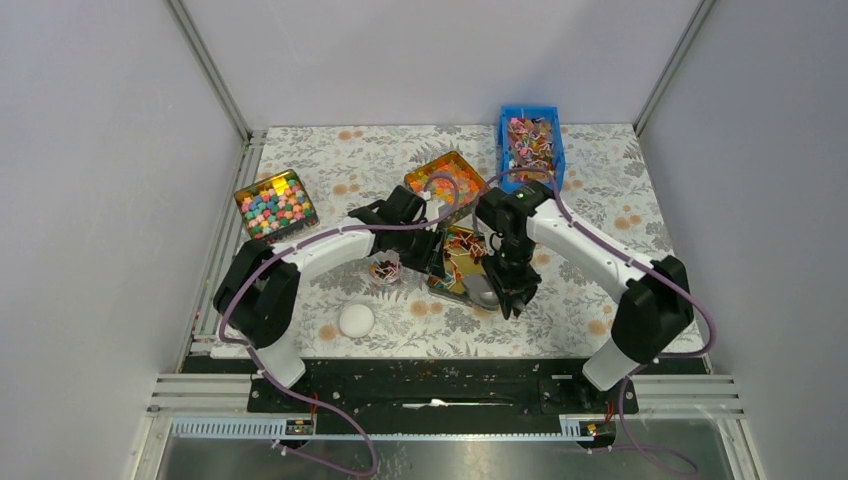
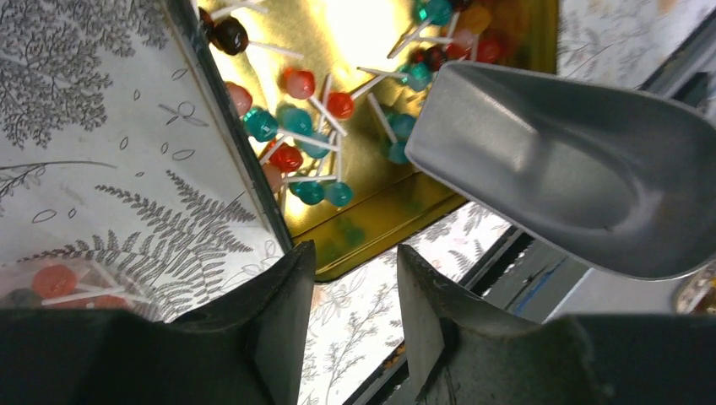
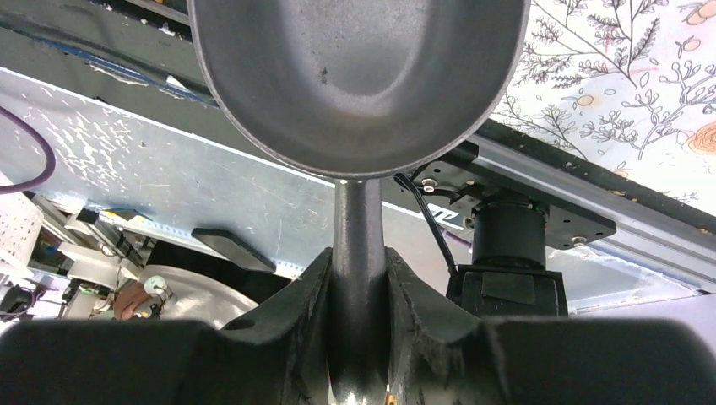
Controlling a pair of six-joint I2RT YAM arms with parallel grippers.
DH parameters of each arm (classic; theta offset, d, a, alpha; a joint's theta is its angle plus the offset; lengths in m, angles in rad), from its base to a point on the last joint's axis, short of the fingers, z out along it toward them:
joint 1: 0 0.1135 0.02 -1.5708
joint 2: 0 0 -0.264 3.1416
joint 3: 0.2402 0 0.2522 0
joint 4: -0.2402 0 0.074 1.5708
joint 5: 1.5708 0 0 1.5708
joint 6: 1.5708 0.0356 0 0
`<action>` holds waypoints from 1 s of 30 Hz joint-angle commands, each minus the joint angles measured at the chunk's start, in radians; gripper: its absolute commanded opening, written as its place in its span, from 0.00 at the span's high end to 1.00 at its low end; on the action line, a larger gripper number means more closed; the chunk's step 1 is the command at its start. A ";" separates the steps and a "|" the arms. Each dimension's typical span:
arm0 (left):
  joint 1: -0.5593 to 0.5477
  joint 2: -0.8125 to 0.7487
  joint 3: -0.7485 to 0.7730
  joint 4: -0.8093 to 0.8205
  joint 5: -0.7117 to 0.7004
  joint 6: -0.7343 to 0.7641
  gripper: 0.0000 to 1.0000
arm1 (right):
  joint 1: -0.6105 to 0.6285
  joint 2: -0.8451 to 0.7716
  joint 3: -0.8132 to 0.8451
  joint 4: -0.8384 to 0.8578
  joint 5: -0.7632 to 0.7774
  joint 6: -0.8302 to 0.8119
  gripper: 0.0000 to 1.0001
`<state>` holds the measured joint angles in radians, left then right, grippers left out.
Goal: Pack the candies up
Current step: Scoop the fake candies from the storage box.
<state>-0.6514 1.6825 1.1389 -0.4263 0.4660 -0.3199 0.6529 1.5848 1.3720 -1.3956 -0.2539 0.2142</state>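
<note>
The candies are small red and teal sweets with thin pale ends, lying in an open gold tin at the table's middle. More candies fill a blue bin at the back right. A few sit in a small clear container left of the tin. My left gripper stands open at the tin's near corner with only tablecloth between its fingers. My right gripper is shut on the handle of a grey metal scoop. The scoop's bowl is empty and hangs over the tin's right side.
A tin of orange pieces stands behind the gold tin. A tin of multicoloured cube sweets is at the left. A white round lid lies near the front left. Both arms crowd the table's middle.
</note>
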 commanded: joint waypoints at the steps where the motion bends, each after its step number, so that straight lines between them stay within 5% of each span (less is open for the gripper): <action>1: -0.011 0.037 0.069 -0.096 -0.099 0.092 0.60 | -0.011 0.056 0.074 -0.068 -0.053 -0.042 1.00; 12: -0.012 0.090 0.123 -0.189 -0.193 0.196 0.66 | -0.014 0.160 0.151 -0.112 -0.067 -0.088 1.00; 21: -0.005 -0.014 0.135 -0.144 -0.209 0.221 0.59 | -0.013 0.280 0.208 -0.104 -0.166 -0.116 1.00; 24: -0.004 -0.043 0.120 -0.135 -0.323 0.206 0.57 | -0.013 0.319 0.236 -0.109 -0.185 -0.113 1.00; 30: -0.002 0.030 0.123 -0.157 -0.328 0.208 0.57 | -0.013 0.368 0.242 -0.108 -0.223 -0.111 1.00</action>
<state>-0.6533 1.6772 1.2358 -0.5869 0.1730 -0.1280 0.6411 1.9331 1.5864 -1.4620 -0.4179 0.1120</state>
